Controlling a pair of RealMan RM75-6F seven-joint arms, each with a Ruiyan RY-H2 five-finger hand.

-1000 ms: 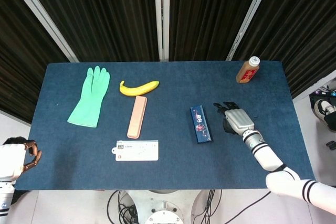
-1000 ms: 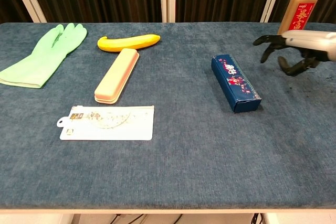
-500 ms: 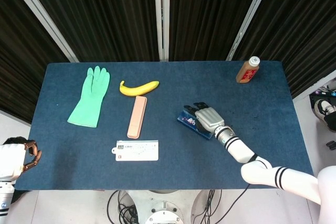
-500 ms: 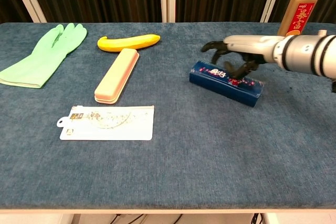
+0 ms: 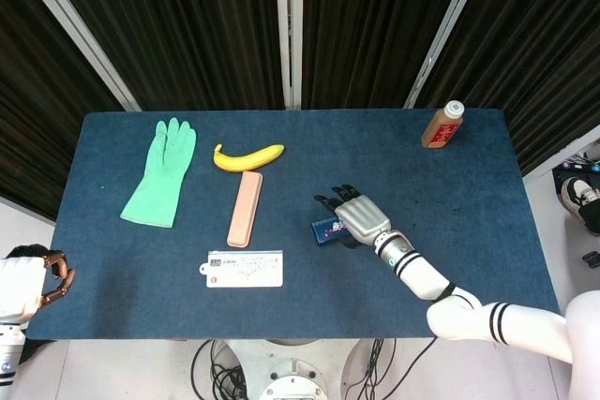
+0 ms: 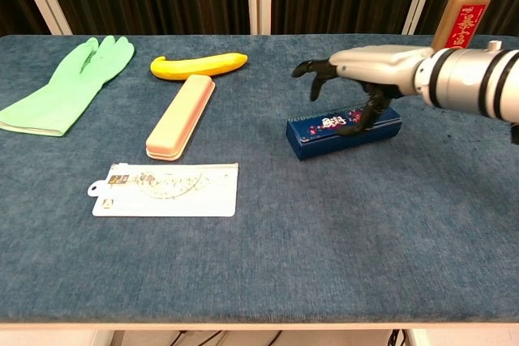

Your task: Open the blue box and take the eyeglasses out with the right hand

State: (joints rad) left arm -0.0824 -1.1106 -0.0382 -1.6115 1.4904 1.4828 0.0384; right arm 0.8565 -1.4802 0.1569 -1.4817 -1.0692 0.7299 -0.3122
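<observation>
The blue box (image 6: 340, 129) lies crosswise on the blue table (image 6: 324, 232), closed, its patterned face up. In the head view only its left end (image 5: 325, 229) shows from under my right hand (image 5: 358, 217). My right hand (image 6: 361, 66) hovers over the box with fingers (image 6: 312, 69) spread past its left part, and the thumb reaches down onto the patterned face. No eyeglasses are visible. My left hand (image 5: 42, 280) stays off the table's near left corner with fingers curled and nothing in it.
A green rubber glove (image 5: 163, 172) lies at the far left. A banana (image 5: 247, 155), a peach-coloured case (image 5: 245, 208) and a white zip pouch (image 5: 246, 269) lie left of centre. A brown bottle (image 5: 442, 125) stands at the far right corner.
My right hand swept left onto the blue box. The box turned from lengthwise to crosswise and slid left toward the table's middle. The left hand has not moved.
</observation>
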